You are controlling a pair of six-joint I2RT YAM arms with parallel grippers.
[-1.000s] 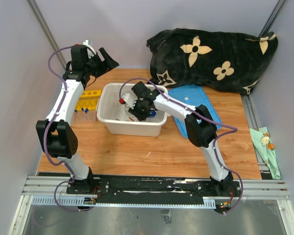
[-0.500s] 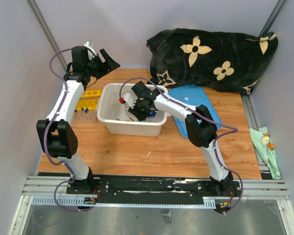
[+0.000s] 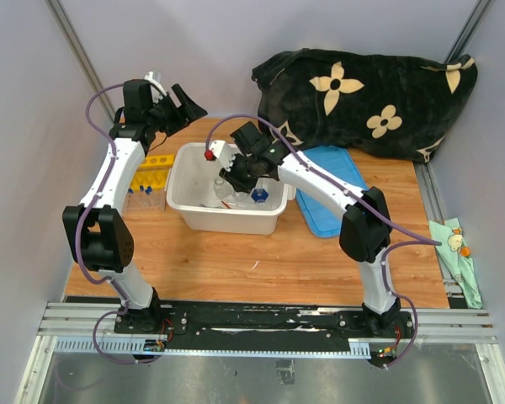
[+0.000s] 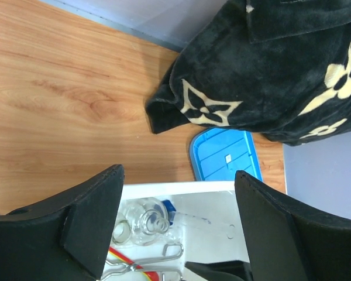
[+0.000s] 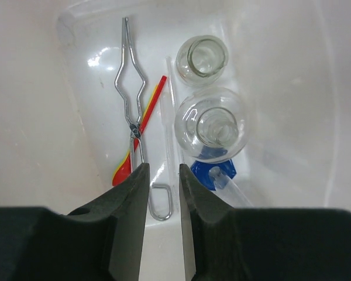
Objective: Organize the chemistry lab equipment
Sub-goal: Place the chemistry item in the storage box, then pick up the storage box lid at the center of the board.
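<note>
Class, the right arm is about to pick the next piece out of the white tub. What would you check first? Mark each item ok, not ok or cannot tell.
1. Is the right gripper empty? Ok: a narrow gap between its fingers, nothing in it.
2. Is it lined up over the metal tongs? Ok: their looped end shows through the gap, on the floor of the white tub.
3. Are the jaws wide enough for the round flask? Not ok: the gap is far narrower.
4. Is the left gripper out of the way? Ok: open, empty, raised beyond the tub's far left corner.
5. Has the yellow tube rack free holes? Cannot tell: the left arm hides part of it.
</note>
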